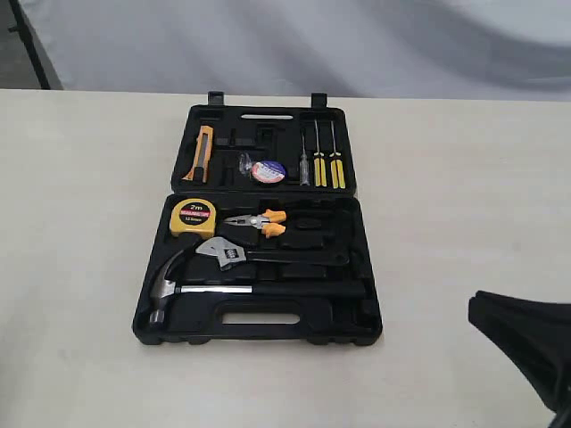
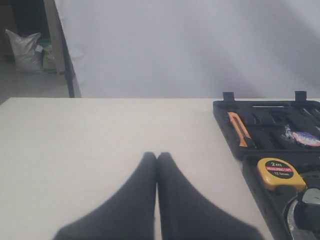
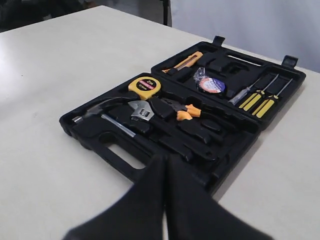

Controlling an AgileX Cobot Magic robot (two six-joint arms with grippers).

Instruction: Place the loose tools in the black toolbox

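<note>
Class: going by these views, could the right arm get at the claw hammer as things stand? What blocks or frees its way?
Probably yes. The claw hammer lies uncovered in the open toolbox, with bare table between the box and the right claw. That claw is shut, so it must open first.

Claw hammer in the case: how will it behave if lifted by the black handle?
The claw hammer is probably rigid and head-heavy: the metal head sits at one end, so a handle grip may let it tip head-down. Its chrome shaft looks smooth, likely slippery. It lies in a recess of the black toolbox, so a sideways push would probably jam.
</note>
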